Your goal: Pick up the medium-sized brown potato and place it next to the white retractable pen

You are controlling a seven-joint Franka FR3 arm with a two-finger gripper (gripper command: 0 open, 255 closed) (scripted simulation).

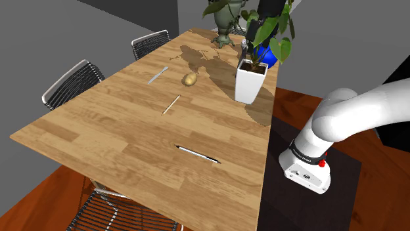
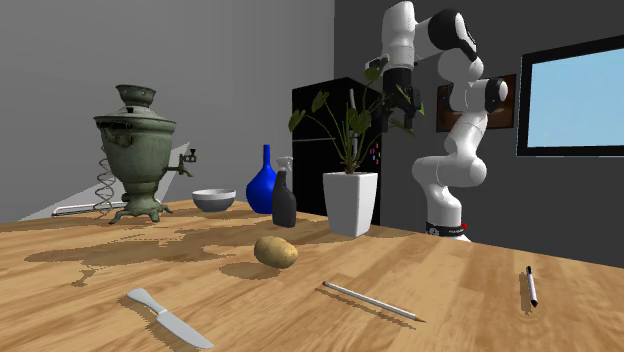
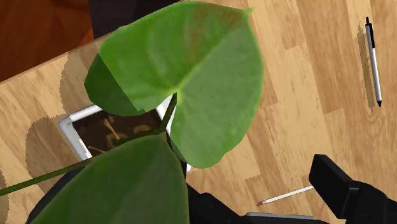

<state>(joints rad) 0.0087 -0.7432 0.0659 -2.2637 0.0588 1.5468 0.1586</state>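
Note:
The brown potato (image 1: 190,79) (image 2: 275,251) lies on the wooden table (image 1: 125,141), between a knife (image 1: 158,75) (image 2: 168,318) and a white planter (image 1: 250,82) (image 2: 351,203). The white pen (image 1: 197,154) (image 2: 530,287) (image 3: 374,60) rests nearer the table's front edge in the shoulder view. My gripper (image 2: 398,110) hangs high over the potted plant, far from the potato, open and holding nothing. In the wrist view one black finger (image 3: 347,188) shows, while big green leaves (image 3: 191,83) cover the other.
A thin pencil-like stick (image 1: 171,105) (image 2: 372,300) (image 3: 285,195) lies between potato and pen. A samovar (image 2: 137,150), a bowl (image 2: 214,199), a blue vase (image 2: 262,182) and a dark bottle (image 2: 284,200) stand behind the potato. Chairs (image 1: 72,82) line the table's far side.

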